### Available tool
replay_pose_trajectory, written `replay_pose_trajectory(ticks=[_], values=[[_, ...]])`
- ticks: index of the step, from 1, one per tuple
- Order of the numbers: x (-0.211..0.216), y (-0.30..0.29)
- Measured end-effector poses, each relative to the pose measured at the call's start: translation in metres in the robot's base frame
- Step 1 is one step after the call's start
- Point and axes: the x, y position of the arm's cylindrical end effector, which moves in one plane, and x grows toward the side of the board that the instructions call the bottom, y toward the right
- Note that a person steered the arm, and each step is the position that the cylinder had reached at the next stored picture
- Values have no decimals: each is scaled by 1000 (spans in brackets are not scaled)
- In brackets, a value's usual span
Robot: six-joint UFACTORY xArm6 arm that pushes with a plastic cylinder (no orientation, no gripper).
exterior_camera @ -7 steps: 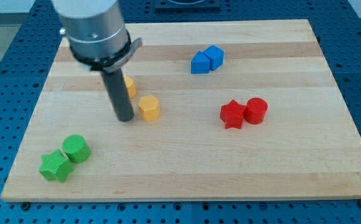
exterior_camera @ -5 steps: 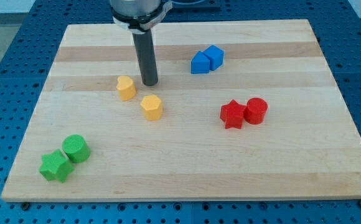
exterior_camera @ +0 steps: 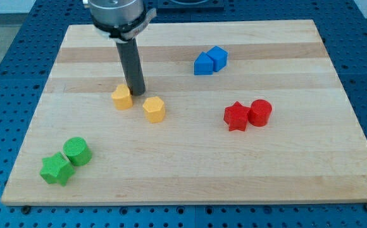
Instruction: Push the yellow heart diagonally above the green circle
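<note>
Rod tip pressed to the yellow heart, green pair far off at 7 o'clock.

Nearest: green star (exterior_camera: 55, 169) touching green circle (exterior_camera: 77, 151) at its 2 o'clock. Further up, yellow heart (exterior_camera: 122, 98), with yellow hexagon (exterior_camera: 153, 109) near at 4 o'clock. Tip (exterior_camera: 136, 93) touching heart at 2 o'clock; no jaws to open or close. Red pair (exterior_camera: 248, 114) at 3 o'clock, blue pair (exterior_camera: 210, 61) farthest, on wooden board (exterior_camera: 285, 164).

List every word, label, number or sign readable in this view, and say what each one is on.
None: no readable text appears anywhere in this view.
The wooden board bears only grain.
The yellow heart, green circle and other blocks carry no markings.
My tip, just to the view's right of the yellow heart, is plain dark.
</note>
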Motion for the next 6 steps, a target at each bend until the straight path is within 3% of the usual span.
replay_pose_trajectory(ticks=[2, 4, 5, 6], values=[[32, -5], [22, -4], [-11, -11], [12, -15]])
